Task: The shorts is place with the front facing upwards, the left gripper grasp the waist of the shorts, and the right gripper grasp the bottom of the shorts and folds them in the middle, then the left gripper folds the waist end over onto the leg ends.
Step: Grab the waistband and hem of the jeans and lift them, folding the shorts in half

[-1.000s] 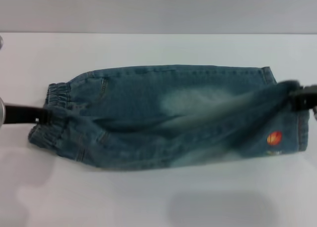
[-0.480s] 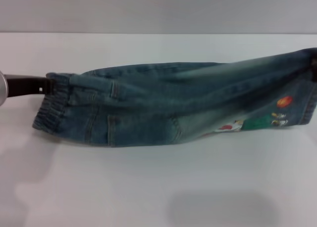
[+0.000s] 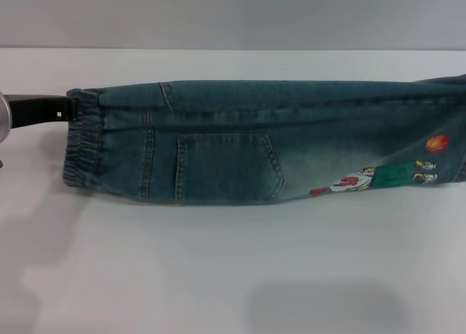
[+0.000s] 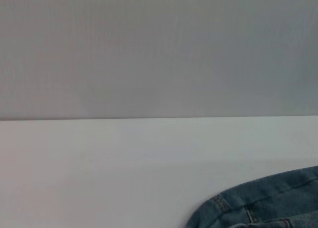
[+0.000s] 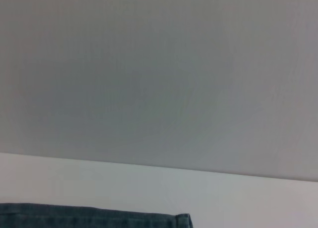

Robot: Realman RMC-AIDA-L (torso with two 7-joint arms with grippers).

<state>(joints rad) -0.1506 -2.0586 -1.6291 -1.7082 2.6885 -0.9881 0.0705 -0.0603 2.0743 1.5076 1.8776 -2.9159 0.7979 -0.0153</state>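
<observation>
The denim shorts [image 3: 240, 141] are held up folded lengthwise over the white table [image 3: 218, 276], with a back pocket [image 3: 226, 167] and a cartoon print [image 3: 378, 177] facing the head camera. At the left end is the ruffled waist [image 3: 84, 145]. My left gripper [image 3: 71, 107] is shut on its far top corner, the black fingers [image 3: 40, 110] reaching in from the left edge. The leg ends [image 3: 457, 156] run out of the picture at the right, where the right gripper is out of view. Denim [image 4: 258, 208] shows in the left wrist view, and a hem [image 5: 99, 215] in the right wrist view.
A grey wall [image 3: 233, 14] stands behind the table's far edge. Bare white tabletop lies in front of the shorts and behind them.
The near half of the shorts was lifted and carried over the far half, so the back pocket and print now face the head camera. The right gripper left the picture at the right.
</observation>
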